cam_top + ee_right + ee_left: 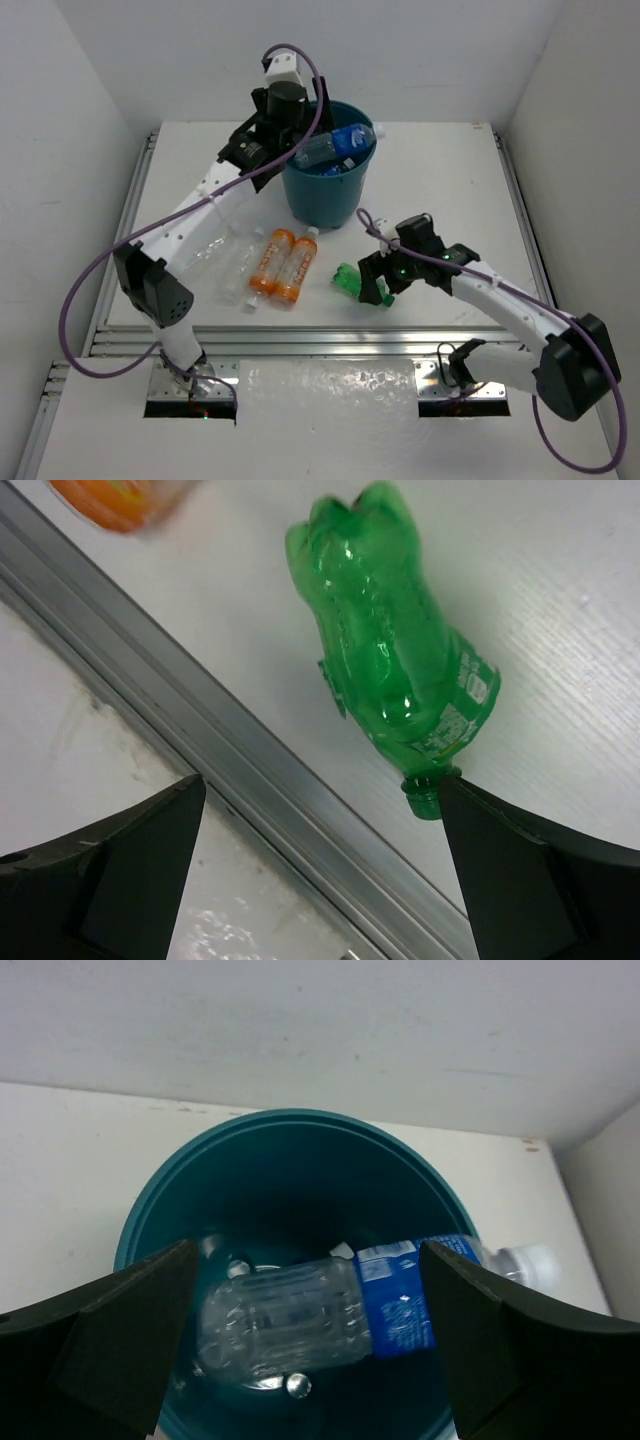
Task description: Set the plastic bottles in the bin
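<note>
Between the spread fingers of the right end effector (pixel 320 785), a little ahead of them, the green bottle (pixel 400 670) lies on its side on the desk (pixel 560 600). Its long axis slants across the line between the fingers: base ahead and to the left, neck close by the right finger. I judge the wrist wants some turning before the fingers close across the body. The right arm is much the nearer.

Further ahead and to the left lie the two orange bottles (pixel 284 264), side by side, and beyond them the two clear bottles (pixel 238 268), closer to the left arm. An aluminium rail (pixel 200 730) runs just beside the green bottle; nothing else crowds it.

The left end effector (pixel 308 1250) hangs above the bin (pixel 290 1120), fingers apart and holding nothing. Directly below it a blue-labelled bottle (pixel 330 1310) is dropping in, capped end still out over the rim on the right.
</note>
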Motion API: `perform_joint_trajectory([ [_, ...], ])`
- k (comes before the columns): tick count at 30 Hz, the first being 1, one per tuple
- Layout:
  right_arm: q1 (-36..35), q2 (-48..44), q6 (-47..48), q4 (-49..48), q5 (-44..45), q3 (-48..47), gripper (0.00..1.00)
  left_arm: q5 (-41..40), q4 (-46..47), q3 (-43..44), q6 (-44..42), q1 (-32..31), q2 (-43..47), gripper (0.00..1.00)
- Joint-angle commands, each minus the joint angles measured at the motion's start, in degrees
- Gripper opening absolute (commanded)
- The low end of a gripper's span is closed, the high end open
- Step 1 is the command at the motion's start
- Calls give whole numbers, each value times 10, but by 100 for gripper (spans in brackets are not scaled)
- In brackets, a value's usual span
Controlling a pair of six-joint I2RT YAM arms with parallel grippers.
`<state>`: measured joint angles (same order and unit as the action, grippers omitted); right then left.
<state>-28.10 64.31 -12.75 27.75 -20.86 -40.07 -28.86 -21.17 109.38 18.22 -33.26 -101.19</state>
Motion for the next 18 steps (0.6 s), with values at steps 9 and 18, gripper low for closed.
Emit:
perform_joint_trajectory([
  [9,-119,136,-1,-88,252,15,97,93,12,-290,50,6,375,93],
  [18,-122,205,12,-166,269,18,85,120,-21,-413,47,5,484,94],
])
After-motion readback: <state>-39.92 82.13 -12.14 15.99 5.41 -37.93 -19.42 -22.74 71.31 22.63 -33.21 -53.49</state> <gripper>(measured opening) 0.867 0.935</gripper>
